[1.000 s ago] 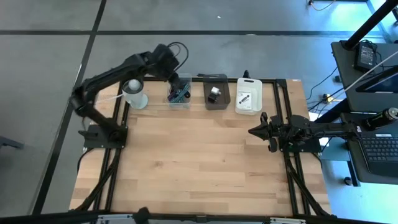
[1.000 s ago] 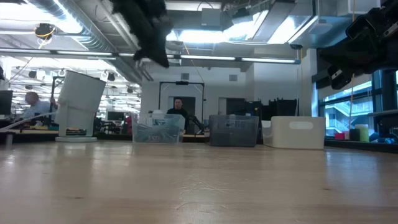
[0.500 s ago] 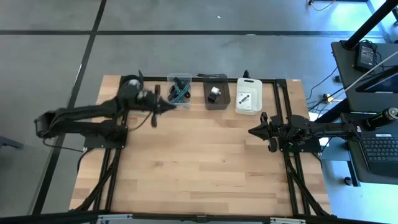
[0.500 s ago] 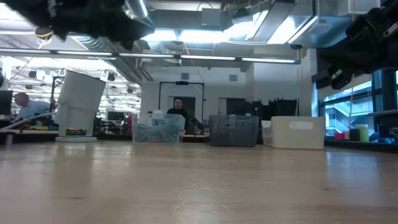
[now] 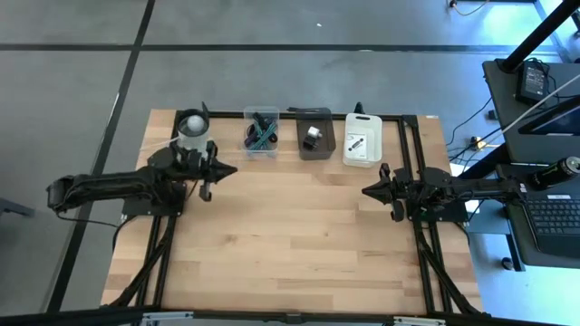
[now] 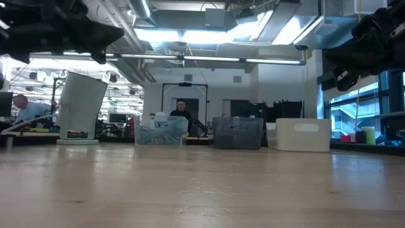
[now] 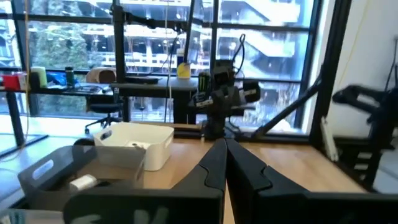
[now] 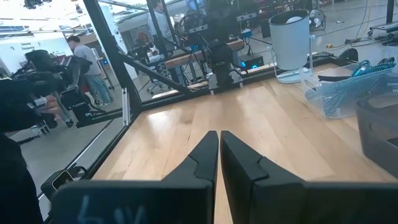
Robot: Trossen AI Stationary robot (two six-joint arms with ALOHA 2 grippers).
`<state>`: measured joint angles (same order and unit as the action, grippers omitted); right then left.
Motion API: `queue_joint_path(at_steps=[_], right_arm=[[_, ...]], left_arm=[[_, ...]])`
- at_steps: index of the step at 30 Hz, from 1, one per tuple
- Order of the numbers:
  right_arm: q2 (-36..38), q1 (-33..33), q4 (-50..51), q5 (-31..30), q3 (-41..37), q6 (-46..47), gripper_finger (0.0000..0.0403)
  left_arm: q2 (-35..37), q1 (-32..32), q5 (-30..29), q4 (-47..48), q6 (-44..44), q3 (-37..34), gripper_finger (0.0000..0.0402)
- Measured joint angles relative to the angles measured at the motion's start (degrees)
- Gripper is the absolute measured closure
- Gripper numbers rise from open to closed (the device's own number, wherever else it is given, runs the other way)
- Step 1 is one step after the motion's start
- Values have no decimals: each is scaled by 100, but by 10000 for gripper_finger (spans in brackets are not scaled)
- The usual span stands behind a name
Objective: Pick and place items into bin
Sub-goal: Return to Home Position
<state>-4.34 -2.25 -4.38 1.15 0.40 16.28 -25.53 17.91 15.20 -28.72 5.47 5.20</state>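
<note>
- Judging from the layout, the step in hand is parking the arms; nothing is being carried.
- Left gripper [image 5: 217, 172]: over the table's [image 5: 290, 244] rear-left part, just in front of a white canister [image 5: 192, 132] and near the transparent bin [image 5: 246, 132]. Its wrist view shows the fingers [image 7: 211, 163] pressed together, nothing between them.
- Right gripper [image 5: 370, 191]: at the table's right edge, arm folded across the frame, held level well above the table. Fingers [image 8: 202, 155] also closed on nothing.
- Items: teal and purple straps [image 5: 261, 137] lie in the transparent bin. A small pale piece [image 5: 312, 133] sits in the dark bin [image 5: 301, 145] beside it. A white card with black print [image 5: 357, 142] lies in the white bin [image 5: 348, 156]. All three bins stand in a row along the rear edge.
- The high view shows no loose item on the boards, so the sorting looks done or close to it.
- Next move, as I read it: the left arm should fold to a rest pose mirroring the right. No grasp is needed.
- Watch clearance from the canister and the transparent bin's wall, both close to the left gripper.
</note>
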Motion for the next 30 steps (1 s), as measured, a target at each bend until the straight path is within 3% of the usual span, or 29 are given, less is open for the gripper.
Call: queue_joint_path(at_steps=[7,17,21,24,30], right_arm=[[0,1,0,0,0,-3,379],[0,1,0,0,0,0,379],[0,-1,0,0,0,-2,379],[0,-1,0,0,0,-6,379],[-2,-1,0,0,2,-8,379]], left_arm=[[998,-294,-150,907,433,-123,400],[1896,-1504,-1714,2049,-9,-123,400],[2254,-1784,-1980,2383,-218,-123,400],[2555,-1842,-1924,2823,-263,-125,400],[2552,-1849,-1163,2983,-671,-127,400]])
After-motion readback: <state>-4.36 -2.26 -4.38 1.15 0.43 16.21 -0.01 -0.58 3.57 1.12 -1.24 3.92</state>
